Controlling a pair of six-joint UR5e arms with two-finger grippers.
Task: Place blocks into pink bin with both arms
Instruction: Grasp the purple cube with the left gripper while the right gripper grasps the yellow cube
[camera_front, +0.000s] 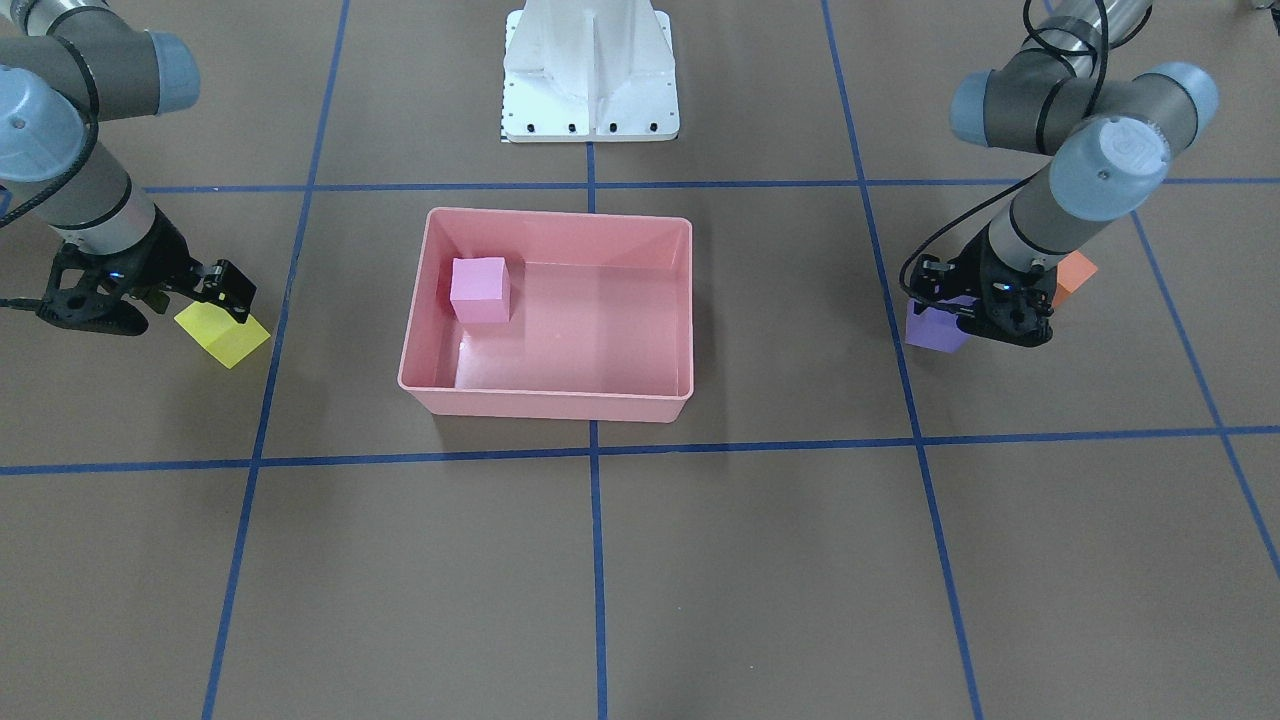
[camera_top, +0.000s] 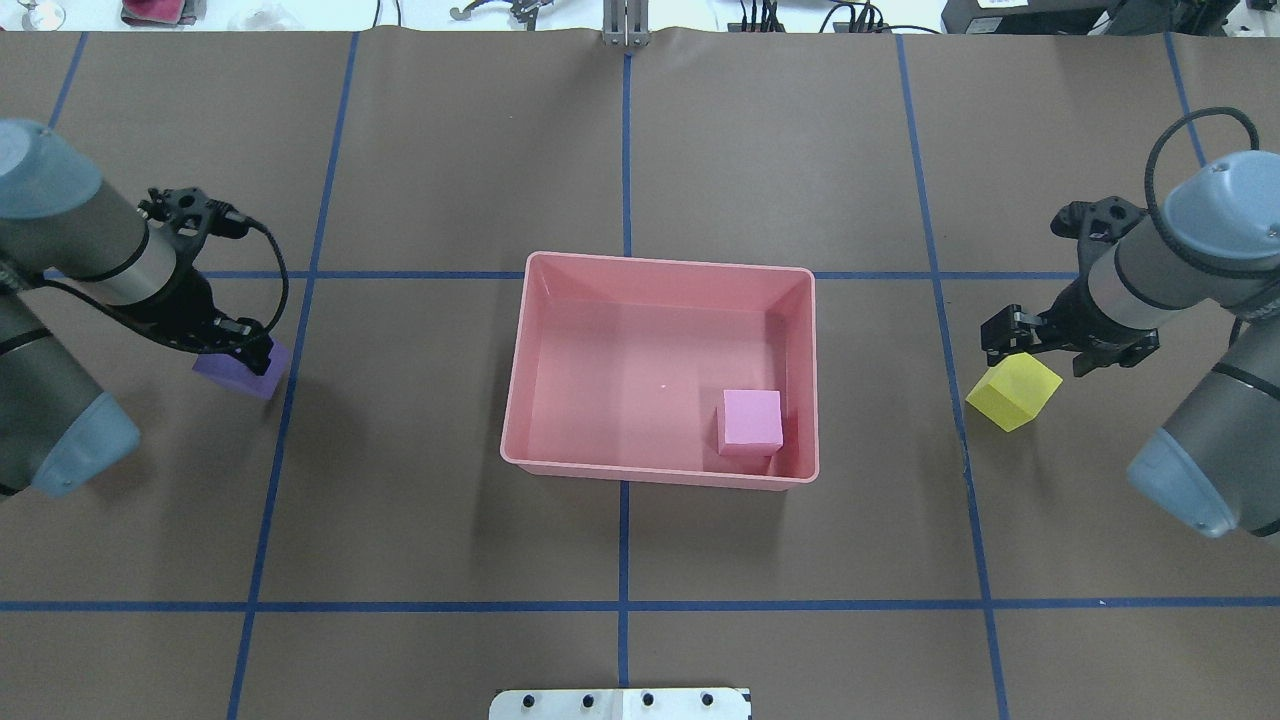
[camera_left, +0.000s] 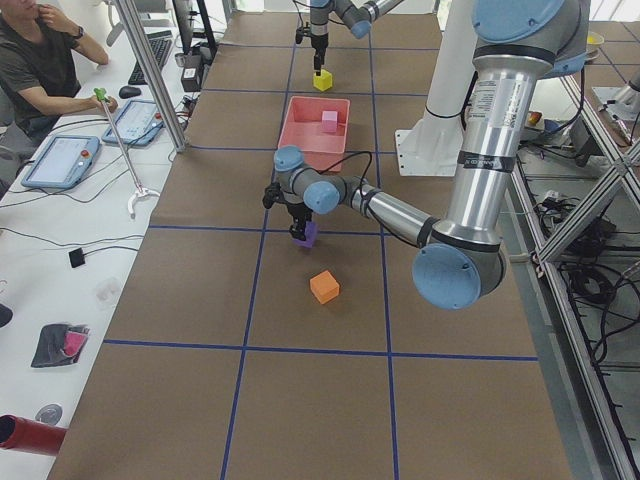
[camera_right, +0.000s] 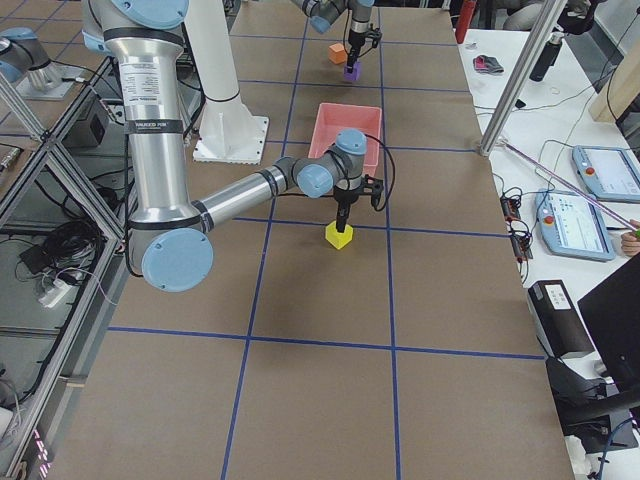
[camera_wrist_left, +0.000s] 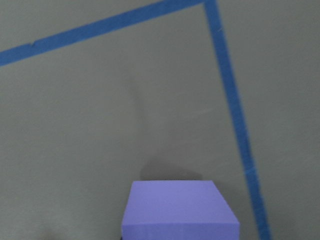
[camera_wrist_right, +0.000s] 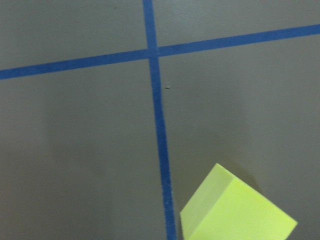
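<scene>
The pink bin (camera_top: 665, 262) sits mid-table and also shows in the front view (camera_front: 545, 405). The light pink cube (camera_top: 751, 420) lies inside it, in a corner near my right side. My left gripper (camera_top: 245, 355) is shut on the purple cube (camera_top: 240, 372), held low over the table to the bin's left; the cube fills the bottom of the left wrist view (camera_wrist_left: 177, 210). My right gripper (camera_top: 1010, 355) is open above the yellow cube (camera_top: 1013, 392), which lies on the table, right of the bin. The orange cube (camera_front: 1078, 270) lies on the table behind my left wrist.
The white pedestal base (camera_front: 590, 75) stands behind the bin. Blue tape lines (camera_top: 623, 605) grid the brown table. In the left side view an operator (camera_left: 40, 50) sits at a desk beyond the table's far edge, past a metal post (camera_left: 150, 75).
</scene>
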